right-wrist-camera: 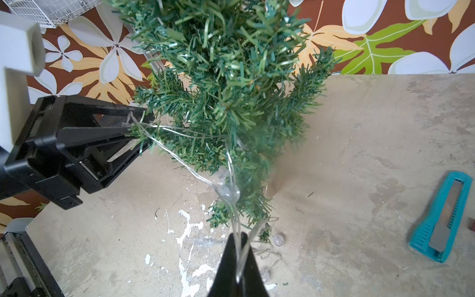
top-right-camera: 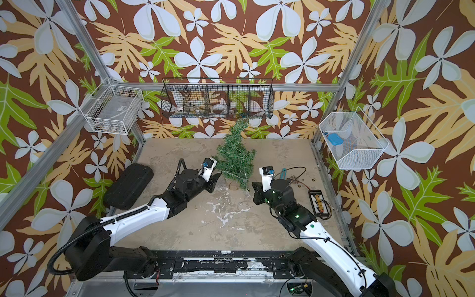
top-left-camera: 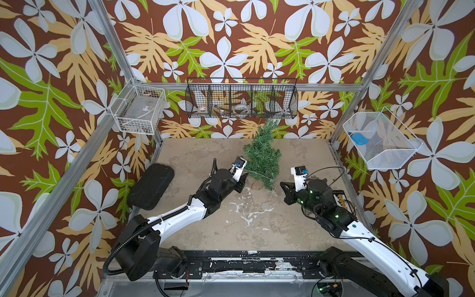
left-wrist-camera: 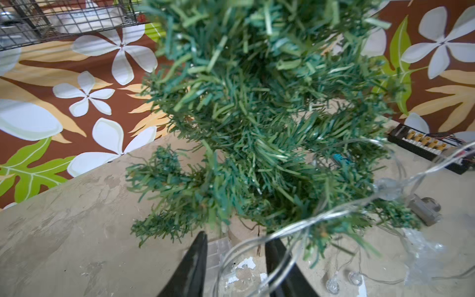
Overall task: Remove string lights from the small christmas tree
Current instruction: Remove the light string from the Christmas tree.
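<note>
My right gripper, bottom centre, pinches the string lights to draw them off the small christmas tree; left gripper half-spread.

- Left arm: reaching forward low, wrist bending toward the left side of the small christmas tree.
- Left gripper: jaws standing part open at the tree's lower branches, the string lights running across their gap.
- Right arm: stretching in from the tree's right.
- Right gripper: jaws pinching the string lights tight, near the tree's foot.
</note>
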